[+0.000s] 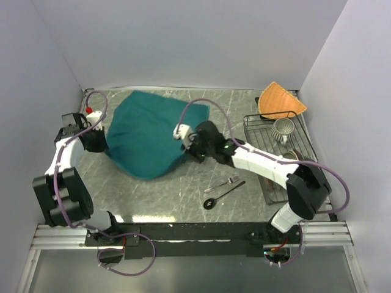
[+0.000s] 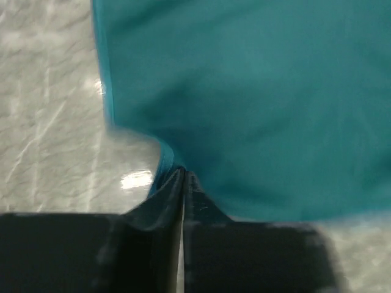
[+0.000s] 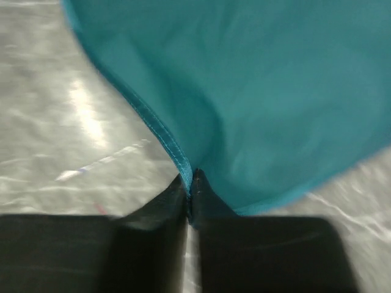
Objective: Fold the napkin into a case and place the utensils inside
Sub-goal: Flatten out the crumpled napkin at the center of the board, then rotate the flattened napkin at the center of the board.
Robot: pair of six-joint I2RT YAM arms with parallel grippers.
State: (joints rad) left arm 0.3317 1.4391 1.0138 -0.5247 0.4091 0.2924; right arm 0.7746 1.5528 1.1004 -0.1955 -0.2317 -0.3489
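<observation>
The teal napkin (image 1: 149, 131) is held up and stretched out between my grippers above the back left of the marble table. My left gripper (image 1: 101, 139) pinches its left edge. In the left wrist view that gripper (image 2: 183, 174) has its jaws pressed together on a fold of the napkin (image 2: 256, 91). My right gripper (image 1: 185, 138) holds the cloth's right side. In the right wrist view this gripper (image 3: 190, 178) is shut on the stitched hem of the napkin (image 3: 263, 91). The silver fork (image 1: 230, 181) and the dark spoon (image 1: 223, 195) lie side by side near the front, right of centre.
A wire rack (image 1: 256, 143) stands at the right with a ribbed cup (image 1: 283, 129) in it. An orange fan-shaped cloth (image 1: 280, 101) lies at the back right corner. A small red object (image 1: 89, 110) sits by the left wall. White walls enclose three sides.
</observation>
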